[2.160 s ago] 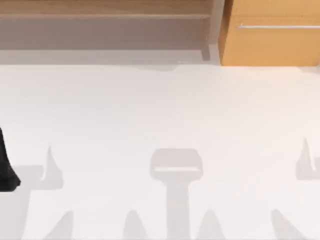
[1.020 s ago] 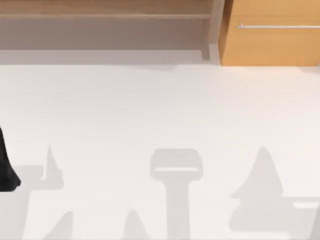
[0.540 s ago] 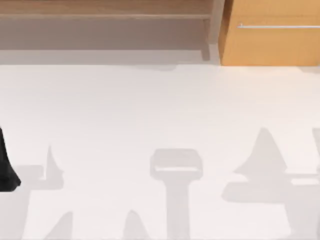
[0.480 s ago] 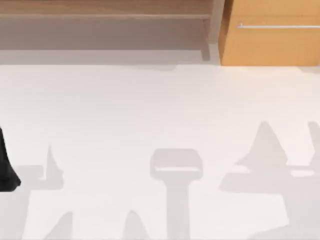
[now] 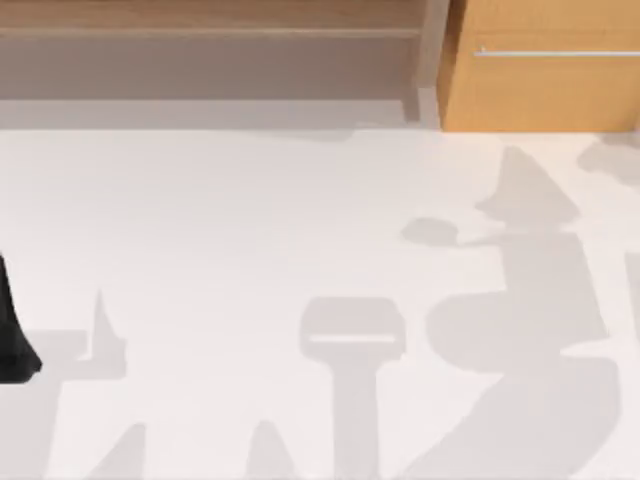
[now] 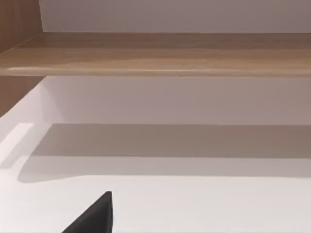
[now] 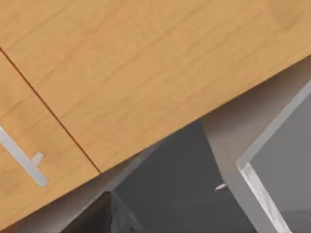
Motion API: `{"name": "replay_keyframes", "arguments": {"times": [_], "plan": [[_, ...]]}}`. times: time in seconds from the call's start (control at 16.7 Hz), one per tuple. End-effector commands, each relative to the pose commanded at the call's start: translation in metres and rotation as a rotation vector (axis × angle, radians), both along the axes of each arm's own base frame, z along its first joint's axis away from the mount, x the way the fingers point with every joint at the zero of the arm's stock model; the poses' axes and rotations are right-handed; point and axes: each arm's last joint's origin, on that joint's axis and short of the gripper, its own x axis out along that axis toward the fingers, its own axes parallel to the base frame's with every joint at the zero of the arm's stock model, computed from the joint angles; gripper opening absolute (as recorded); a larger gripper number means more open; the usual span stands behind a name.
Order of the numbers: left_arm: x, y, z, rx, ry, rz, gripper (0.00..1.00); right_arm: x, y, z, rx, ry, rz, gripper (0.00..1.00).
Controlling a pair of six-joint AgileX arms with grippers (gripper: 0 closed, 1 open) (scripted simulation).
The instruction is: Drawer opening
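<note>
The drawer is cut off at the top view's right edge; either tool's grip is unreadable.

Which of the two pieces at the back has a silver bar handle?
The orange-wood drawer at the table's right; the grey-brown shelf unit beside it has none.

Left arm: dark link at top view's left edge, low over worktop, parked. Left end effector: one dark fingertip in left wrist view, pointing up from frame bottom; finger state unclear. Right end effector: dark grey fingertip at bottom edge of right wrist view, camera tilted; finger state unclear.
</note>
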Motion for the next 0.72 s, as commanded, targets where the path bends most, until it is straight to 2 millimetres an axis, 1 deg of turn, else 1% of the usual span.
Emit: {"name": "replay_keyframes", "arguments": {"times": [0.18, 0.3, 0.42, 0.54, 0.72], "plan": [[0.0, 0.0, 0.0, 0.0, 0.0, 0.0, 1.0, 0.022, 0.05, -0.031, -0.275, 0.001, -0.005, 1.0], [0.0, 0.0, 0.0, 0.0, 0.0, 0.0, 1.0, 0.028, 0.08, -0.05, -0.41, 0.005, -0.008, 1.0], [0.0, 0.0, 0.0, 0.0, 0.0, 0.0, 1.0, 0.03, 0.104, -0.064, -0.503, 0.01, -0.01, 1.0], [0.0, 0.0, 0.0, 0.0, 0.0, 0.0, 1.0, 0.03, 0.118, -0.073, -0.555, 0.014, -0.011, 1.0], [0.0, 0.0, 0.0, 0.0, 0.0, 0.0, 1.0, 0.03, 0.121, -0.075, -0.565, 0.015, -0.011, 1.0]]}}
